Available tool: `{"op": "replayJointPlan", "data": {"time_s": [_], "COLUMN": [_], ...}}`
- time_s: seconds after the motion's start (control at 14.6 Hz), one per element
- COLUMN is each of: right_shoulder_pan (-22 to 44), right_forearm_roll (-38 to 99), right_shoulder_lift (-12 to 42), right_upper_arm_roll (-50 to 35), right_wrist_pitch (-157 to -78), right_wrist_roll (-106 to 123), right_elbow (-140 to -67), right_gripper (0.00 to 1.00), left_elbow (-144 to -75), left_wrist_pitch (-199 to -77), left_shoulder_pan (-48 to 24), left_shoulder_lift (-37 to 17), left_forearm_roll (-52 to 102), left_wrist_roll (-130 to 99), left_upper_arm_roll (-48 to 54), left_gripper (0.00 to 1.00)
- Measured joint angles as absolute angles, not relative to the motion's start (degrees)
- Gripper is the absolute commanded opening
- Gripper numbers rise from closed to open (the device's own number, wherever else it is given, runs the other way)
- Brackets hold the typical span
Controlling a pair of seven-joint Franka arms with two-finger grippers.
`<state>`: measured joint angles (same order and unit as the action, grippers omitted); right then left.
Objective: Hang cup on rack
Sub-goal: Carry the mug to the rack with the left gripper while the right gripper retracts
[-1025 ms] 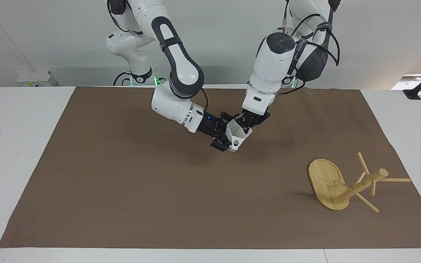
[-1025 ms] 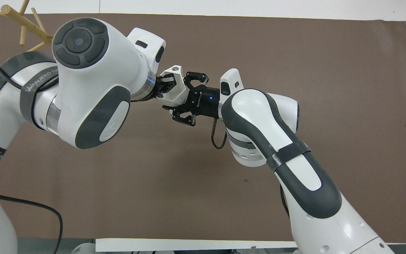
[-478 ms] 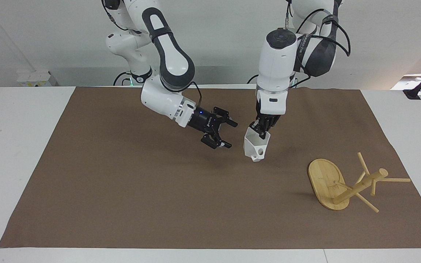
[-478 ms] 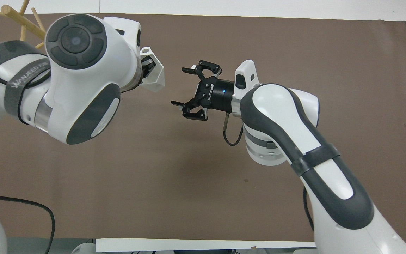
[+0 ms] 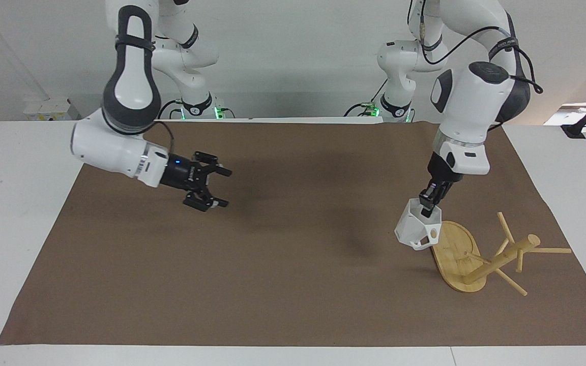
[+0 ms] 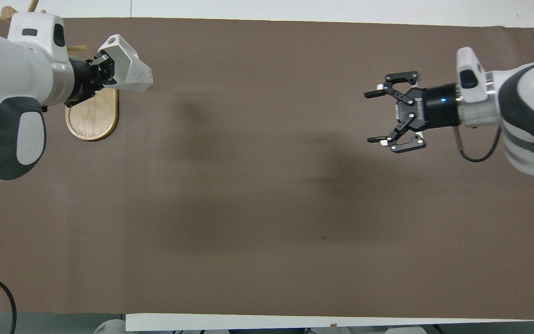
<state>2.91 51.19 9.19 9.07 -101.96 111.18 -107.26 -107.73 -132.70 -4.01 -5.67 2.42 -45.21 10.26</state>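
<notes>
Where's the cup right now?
The left gripper holds the cup by its rim in the air, tilted, over the mat beside the rack base, at the left arm's end of the table.

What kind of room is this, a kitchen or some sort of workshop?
Most likely a robotics lab: two white arms fixed at a table under brown paper, the left gripper carrying a cup beside a rack, the right gripper open.

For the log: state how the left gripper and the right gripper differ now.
The left gripper is shut on the cup, over the mat beside the rack; the right gripper is open and holds nothing, over bare brown mat. The left gripper points down; the right gripper points sideways. Both hang clear of the table.
</notes>
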Motion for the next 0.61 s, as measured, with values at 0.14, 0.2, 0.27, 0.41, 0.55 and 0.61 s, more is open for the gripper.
{"op": "replayJointPlan", "data": {"time_s": [0.14, 0.2, 0.27, 0.41, 0.55, 0.61], "right_shoulder_pan": [-0.71, -2.05, -3.11, -3.81, -3.78, -3.73], "right_forearm_roll": [42.10, 38.25, 34.38, 28.00, 21.65, 18.31], "right_shoulder_lift": [7.60, 6.59, 5.34, 1.87, -2.32, -4.21], "right_upper_arm_roll": [9.07, 9.01, 9.01, 8.99, 8.64, 8.43], "right_wrist_pitch": [-100.80, -100.35, -99.80, -98.46, -94.29, -91.29], "right_wrist_roll": [104.86, 100.60, 96.61, 88.80, 79.15, 73.68], "right_elbow": [-105.82, -105.42, -105.08, -104.54, -103.65, -102.62], "right_gripper": [1.00, 1.00, 1.00, 0.99, 1.00, 0.99], "left_elbow": [-108.54, -108.67, -108.77, -108.84, -108.86, -108.87], "left_wrist_pitch": [-133.44, -133.90, -134.38, -135.60, -137.55, -138.78], "left_shoulder_pan": [-2.93, -2.88, -2.85, -2.54, -1.40, -0.72], "left_shoulder_lift": [-5.87, -6.16, -6.57, -7.71, -8.89, -9.53], "left_forearm_roll": [3.01, 3.03, 3.03, 3.03, 3.03, 3.03], "left_wrist_roll": [-42.95, -42.61, -42.52, -41.80, -40.72, -40.12], "left_upper_arm_roll": [10.26, 10.29, 10.31, 10.28, 10.21, 10.21], "left_gripper": [0.00, 0.00, 0.00, 0.00, 0.00, 0.00]}}
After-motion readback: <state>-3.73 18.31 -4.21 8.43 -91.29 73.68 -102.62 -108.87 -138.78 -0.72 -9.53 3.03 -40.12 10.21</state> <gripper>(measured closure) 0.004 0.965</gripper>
